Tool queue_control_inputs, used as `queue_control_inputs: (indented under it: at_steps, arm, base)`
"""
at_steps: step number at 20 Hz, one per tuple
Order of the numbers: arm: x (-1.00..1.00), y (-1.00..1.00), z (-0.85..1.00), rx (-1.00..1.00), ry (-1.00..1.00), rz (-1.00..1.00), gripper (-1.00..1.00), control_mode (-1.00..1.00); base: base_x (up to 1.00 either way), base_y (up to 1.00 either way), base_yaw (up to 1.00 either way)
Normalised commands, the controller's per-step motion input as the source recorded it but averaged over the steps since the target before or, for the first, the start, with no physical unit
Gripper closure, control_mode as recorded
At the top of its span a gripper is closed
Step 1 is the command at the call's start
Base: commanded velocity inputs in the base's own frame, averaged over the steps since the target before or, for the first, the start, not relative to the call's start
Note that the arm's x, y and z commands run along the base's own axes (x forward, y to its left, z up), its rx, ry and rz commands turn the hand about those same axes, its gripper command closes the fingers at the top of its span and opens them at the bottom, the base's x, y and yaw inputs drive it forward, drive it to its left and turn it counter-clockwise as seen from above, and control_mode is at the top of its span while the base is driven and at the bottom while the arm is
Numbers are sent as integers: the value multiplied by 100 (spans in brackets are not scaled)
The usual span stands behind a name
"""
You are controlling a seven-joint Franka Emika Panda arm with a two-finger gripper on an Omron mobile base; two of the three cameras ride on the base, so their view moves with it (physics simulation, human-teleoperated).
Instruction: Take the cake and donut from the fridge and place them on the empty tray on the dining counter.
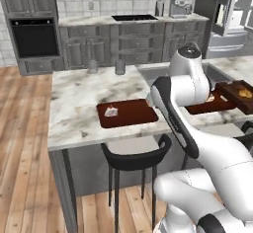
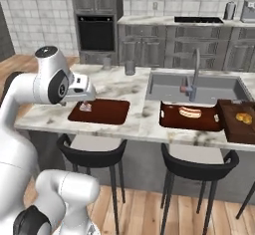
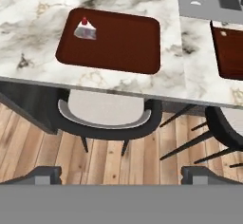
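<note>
The cake sits on the left end of the reddish tray on the marbled desk, the hand hangs wide and empty, so fetching the donut from the fridge likely comes next.

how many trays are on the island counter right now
3. A reddish-brown tray at the left holds the cake; another by the sink holds a hot dog; a darker raised-sided tray sits at the right end. More could lie beyond the frame.
</note>
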Motion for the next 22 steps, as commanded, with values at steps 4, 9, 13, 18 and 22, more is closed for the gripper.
queue_control_inputs:
  at_steps: [4, 9, 13, 18, 22]
  arm:
    - [0, 0, 0, 0, 0, 0, -100, 100]
    - [0, 0, 0, 0, 0, 0, -100, 100]
    - [0, 0, 0, 0, 0, 0, -100, 100]
    - [0, 0, 0, 0, 0, 0, -100, 100]
    - [0, 0, 0, 0, 0, 0, -100, 100]
  base:
    - [-60, -100, -5]
    - [14, -100, 0]
    - [37, -100, 0]
    - [45, -100, 0]
    - [56, -100, -3]
